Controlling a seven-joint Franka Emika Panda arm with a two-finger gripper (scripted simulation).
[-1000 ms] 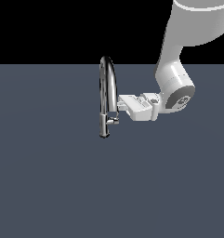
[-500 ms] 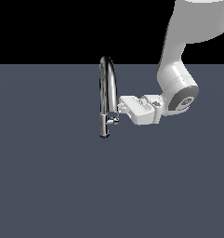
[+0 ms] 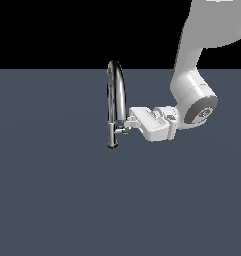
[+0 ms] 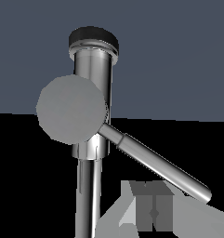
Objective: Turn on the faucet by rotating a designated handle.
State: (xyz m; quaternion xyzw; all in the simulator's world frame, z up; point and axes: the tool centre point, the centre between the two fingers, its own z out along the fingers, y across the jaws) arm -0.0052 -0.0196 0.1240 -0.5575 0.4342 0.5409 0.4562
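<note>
chrome faucet [image 3: 113, 100] stands upright on the flat slate-grey counter [image 3: 52, 200], near the middle of the exterior view, its arched spout curving over the top of a narrow stem. the handle [image 3: 123, 129], a short chrome stub, juts from the lower stem toward the exterior view's right. the white arm [image 3: 192, 95] comes down from the upper right of that view and lies nearly level, with the claw [image 3: 128, 123] pointing at the faucet and its tip right at the handle; contact looks likely but is too small to confirm. whether the claw is clenched or released cannot be told from either view. in the wrist view the faucet [image 4: 91, 139] fills the frame close up, the handle [image 4: 155, 162] shows as a slim rod slanting away from the stem beside a round grey cap [image 4: 71, 109], and both pale fingers show at the bottom edge of the frame.
</note>
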